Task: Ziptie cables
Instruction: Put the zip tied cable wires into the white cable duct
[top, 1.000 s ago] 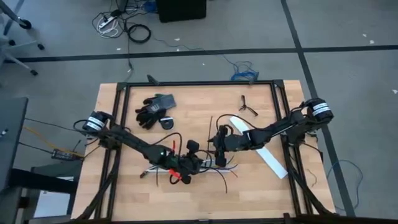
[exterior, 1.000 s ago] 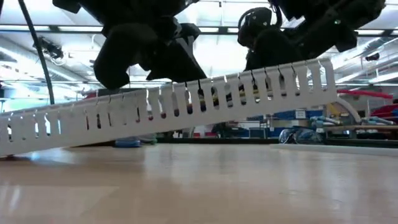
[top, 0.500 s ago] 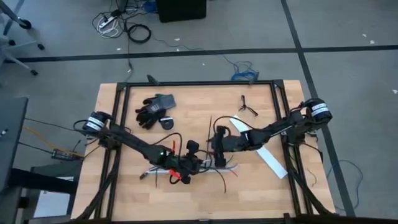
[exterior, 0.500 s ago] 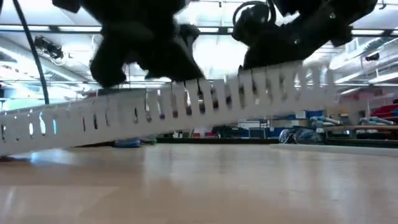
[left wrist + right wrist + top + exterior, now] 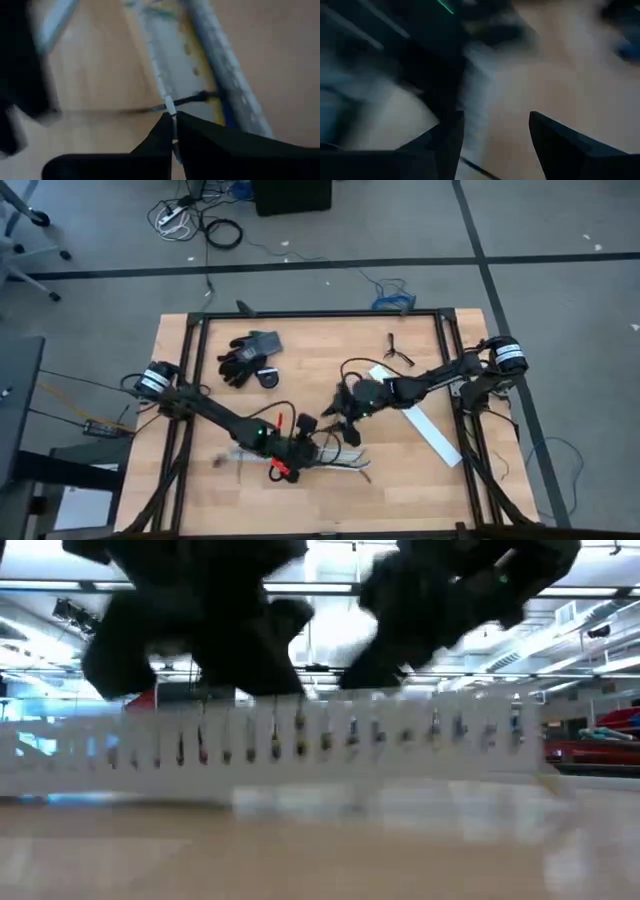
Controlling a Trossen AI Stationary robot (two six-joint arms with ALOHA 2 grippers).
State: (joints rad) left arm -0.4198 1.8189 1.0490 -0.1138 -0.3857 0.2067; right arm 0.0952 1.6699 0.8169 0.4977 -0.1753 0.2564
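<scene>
Near the front middle of the table (image 5: 180,360), your left gripper (image 5: 300,448) sits low over the cables (image 5: 335,467), and in the left wrist view its fingers are pinched together on a thin white strand, which I take for one wire of the bunch; the cables lie just beside it on the wood. Your right gripper (image 5: 347,412) hangs above and behind them, jaws spread with nothing between, as the right wrist view shows. I cannot pick out the ziptie for certain; thin dark lines among the wires may be it. The risk from here, as I judge it: holding only one wire, you may drag it out and fan the bunch instead of gathering it, and the two grippers are near enough to knock together. The channel (image 5: 420,418) lies under your right arm and could be swept along. The table is pale wood in a black frame, with a black glove (image 5: 245,355) and a small forked clip (image 5: 398,350) at the back; around it is grey floor with dark tape lines and loose cords
</scene>
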